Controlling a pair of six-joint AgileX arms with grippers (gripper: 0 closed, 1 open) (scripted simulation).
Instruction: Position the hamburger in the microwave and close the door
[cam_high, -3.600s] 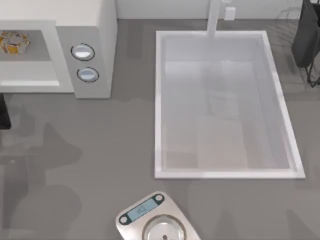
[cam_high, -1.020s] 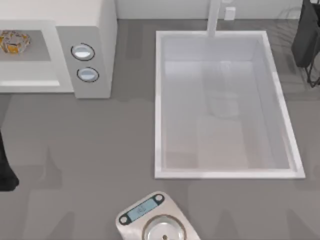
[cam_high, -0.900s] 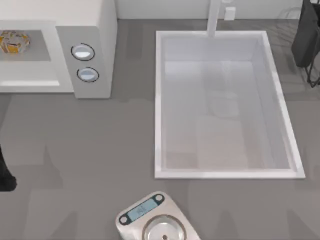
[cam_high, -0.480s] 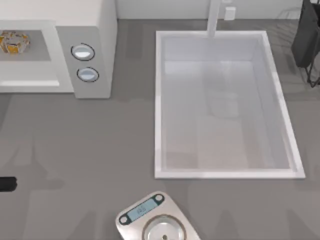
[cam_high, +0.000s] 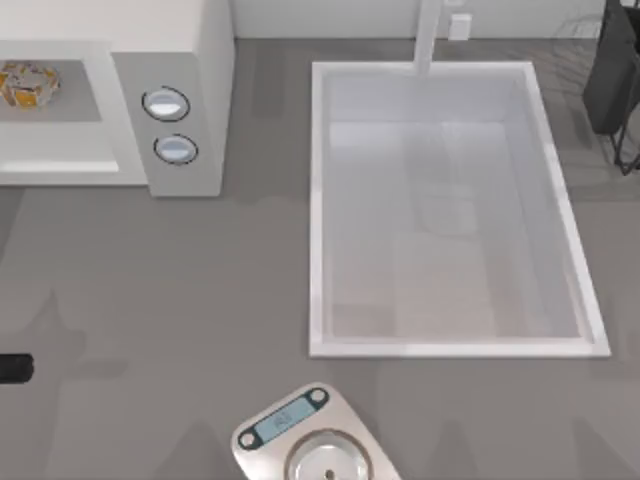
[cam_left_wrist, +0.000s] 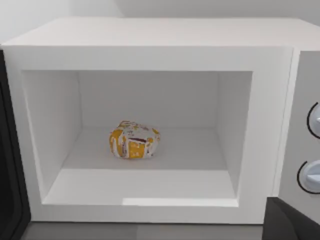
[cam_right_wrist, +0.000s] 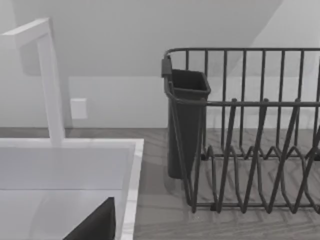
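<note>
The white microwave (cam_high: 170, 60) stands at the table's back left, its two round knobs (cam_high: 166, 103) on the side panel. Its cavity is uncovered. The hamburger (cam_left_wrist: 134, 140), pale with orange-yellow patches, lies on the cavity floor near the middle; from above the hamburger (cam_high: 22, 82) sits deep inside. A dark strip (cam_left_wrist: 7, 175) runs along the opening's side, and I cannot tell whether it is the door. A dark piece of my left arm (cam_high: 10, 368) pokes in at the table's left edge, well in front of the microwave.
A white sink basin (cam_high: 318, 200) with a tap (cam_high: 428, 35) takes up the middle and right. A steel scale (cam_high: 310, 445) sits at the front. A dark dish rack (cam_right_wrist: 250, 150) with a cutlery holder (cam_right_wrist: 186, 120) stands at the back right.
The dark piece of my left arm has drawn back from just in front of the microwave towards the table's front along the left edge. The hamburger has stayed in the cavity.
</note>
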